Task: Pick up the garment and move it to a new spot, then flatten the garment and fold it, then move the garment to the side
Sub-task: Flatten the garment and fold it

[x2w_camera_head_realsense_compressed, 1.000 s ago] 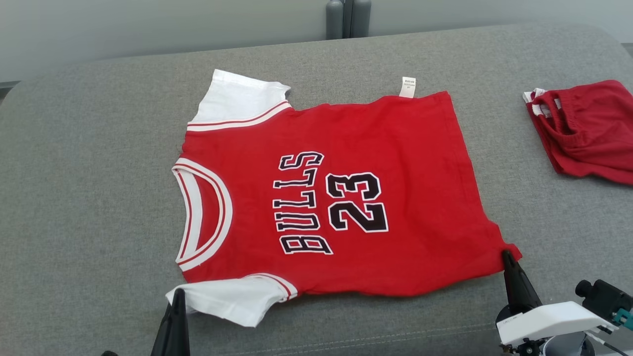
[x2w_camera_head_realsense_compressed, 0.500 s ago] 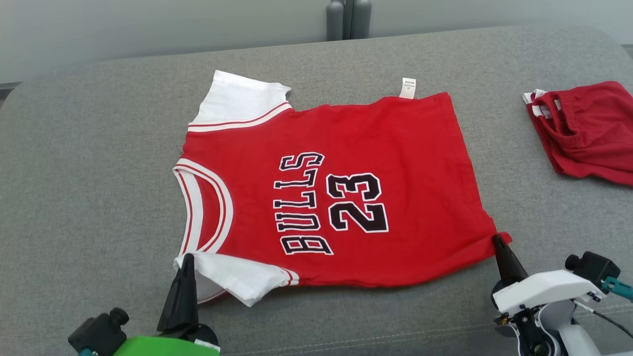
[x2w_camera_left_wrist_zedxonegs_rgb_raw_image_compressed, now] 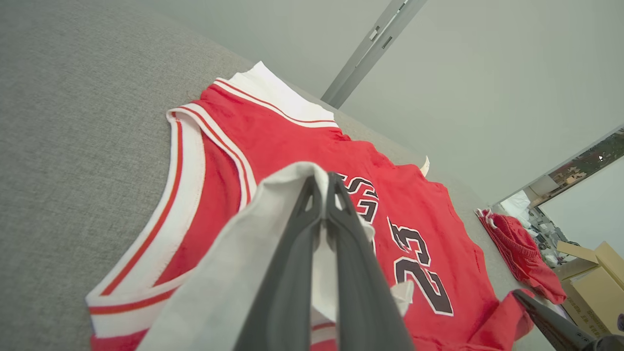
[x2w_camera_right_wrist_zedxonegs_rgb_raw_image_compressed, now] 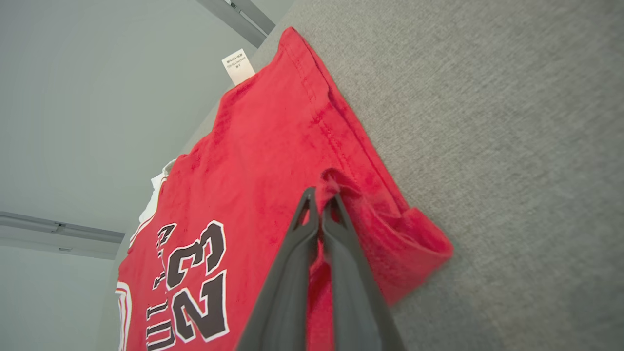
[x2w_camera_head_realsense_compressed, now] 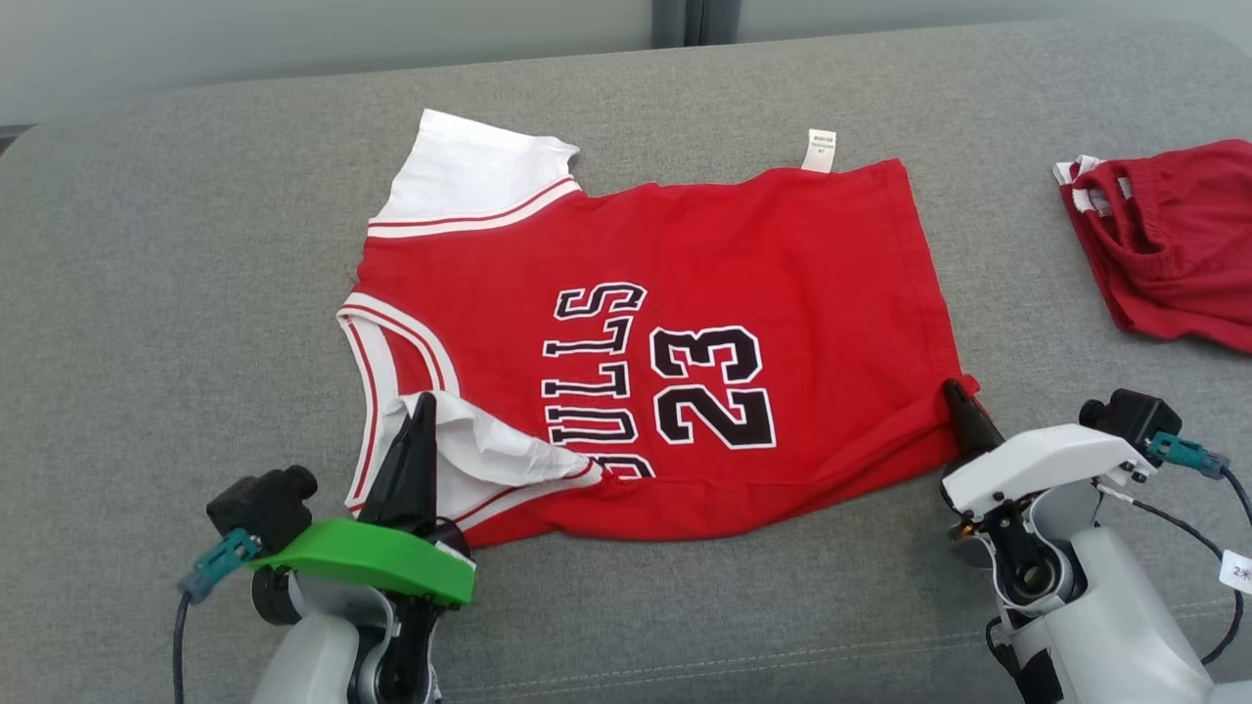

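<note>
The garment (x2w_camera_head_realsense_compressed: pixel 734 254) is a red jersey with white sleeves and "BULLS 23" in black, spread on the grey couch cushion (x2w_camera_head_realsense_compressed: pixel 166 293). My left gripper (x2w_camera_head_realsense_compressed: pixel 423 401) is shut on the near white sleeve (x2w_camera_left_wrist_zedxonegs_rgb_raw_image_compressed: pixel 229 273) and holds it lifted over the jersey front, covering part of the lettering. My right gripper (x2w_camera_head_realsense_compressed: pixel 951 389) is shut on the near hem corner (x2w_camera_right_wrist_zedxonegs_rgb_raw_image_compressed: pixel 336 183), which is raised and folded inward. In the left wrist view the jersey (x2w_camera_left_wrist_zedxonegs_rgb_raw_image_compressed: pixel 292 146) lies beyond the closed fingers (x2w_camera_left_wrist_zedxonegs_rgb_raw_image_compressed: pixel 341 273). The far sleeve (x2w_camera_head_realsense_compressed: pixel 469 171) and far hem lie flat.
A second red garment (x2w_camera_head_realsense_compressed: pixel 1174 244) lies bunched at the cushion's right end. A pale wall rises behind the cushion's far edge. Cardboard boxes (x2w_camera_left_wrist_zedxonegs_rgb_raw_image_compressed: pixel 590 280) stand off to the side in the left wrist view. Bare cushion lies left of the jersey and in front of it.
Both grippers have moved away from me with the jersey's near edge, folding the near sleeve and hem corner over the front. The head camera has tilted slightly.
</note>
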Controlling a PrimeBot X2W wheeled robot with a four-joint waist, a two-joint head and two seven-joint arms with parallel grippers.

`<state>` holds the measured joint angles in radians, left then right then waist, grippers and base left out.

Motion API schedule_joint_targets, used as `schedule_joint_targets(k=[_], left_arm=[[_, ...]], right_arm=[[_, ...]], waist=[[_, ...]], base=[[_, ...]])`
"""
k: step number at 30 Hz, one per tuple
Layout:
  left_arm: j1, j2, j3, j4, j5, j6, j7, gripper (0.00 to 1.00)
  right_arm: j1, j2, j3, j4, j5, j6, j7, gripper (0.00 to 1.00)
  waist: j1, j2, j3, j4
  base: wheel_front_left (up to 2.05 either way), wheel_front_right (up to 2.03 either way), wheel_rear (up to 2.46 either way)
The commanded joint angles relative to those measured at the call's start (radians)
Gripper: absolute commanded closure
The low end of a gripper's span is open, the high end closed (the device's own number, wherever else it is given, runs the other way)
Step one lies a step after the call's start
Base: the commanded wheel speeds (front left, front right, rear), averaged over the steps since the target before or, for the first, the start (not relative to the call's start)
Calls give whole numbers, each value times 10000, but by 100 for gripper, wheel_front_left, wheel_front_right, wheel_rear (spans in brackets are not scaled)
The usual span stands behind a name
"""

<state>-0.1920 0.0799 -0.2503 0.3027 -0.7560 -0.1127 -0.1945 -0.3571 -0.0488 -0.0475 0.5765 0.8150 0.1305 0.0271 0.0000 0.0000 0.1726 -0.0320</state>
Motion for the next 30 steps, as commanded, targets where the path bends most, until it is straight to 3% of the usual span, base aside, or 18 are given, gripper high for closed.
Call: schedule_joint_targets(k=[1, 17, 18, 19, 20, 21, 22, 24, 25, 30], left_arm=[[-373, 6, -45, 278, 14, -39, -18, 100], [-2598, 79, -300, 3441, -119, -184, -456, 100], [-2680, 56, -326, 3557, -132, -188, -489, 100], [-2762, 31, -336, 3695, -177, -177, -531, 100], [-2835, 16, -353, 3779, -198, -178, -547, 94], [-2917, -2, -370, 3861, -185, -180, -568, 65], [-2996, -19, -351, 3921, -205, -183, -615, 38], [-3058, -36, -302, 3953, -215, -185, -653, 32], [-3108, -42, -258, 3970, -201, -186, -647, 58], [-3254, -45, -117, 4006, -108, -190, -714, 99]], right_arm=[[-263, -37, 75, 238, -87, 3, -73, 100], [-2643, -37, 719, 3108, -650, 3, -753, 100], [-2767, -39, 754, 3273, -646, 3, -807, 86], [-2894, -36, 796, 3441, -602, 3, -867, 60], [-2989, -36, 842, 3578, -550, 3, -915, 38], [-3083, -36, 904, 3703, -528, 3, -981, 7], [-3163, -37, 965, 3801, -504, 3, -1041, 0], [-3246, -39, 1011, 3858, -464, 3, -1148, 0], [-3307, -39, 1048, 3897, -444, 3, -1217, 0], [-3481, -39, 1113, 3989, -416, 3, -1595, 0]], waist=[[0, 0, 112, 4], [0, 0, 548, -96], [0, 0, 552, -90], [0, 0, 553, -82], [0, 0, 553, -74], [0, 0, 553, -66], [0, 0, 552, -59], [0, 0, 549, -52], [0, 0, 553, -49], [0, 0, 531, -111]], base=[[0, 0, 0], [0, 0, 0], [0, 0, 0], [0, 0, 0], [0, 0, 0], [0, 0, 0], [0, 0, 0], [0, 0, 0], [0, 0, 0], [0, 0, 0]])
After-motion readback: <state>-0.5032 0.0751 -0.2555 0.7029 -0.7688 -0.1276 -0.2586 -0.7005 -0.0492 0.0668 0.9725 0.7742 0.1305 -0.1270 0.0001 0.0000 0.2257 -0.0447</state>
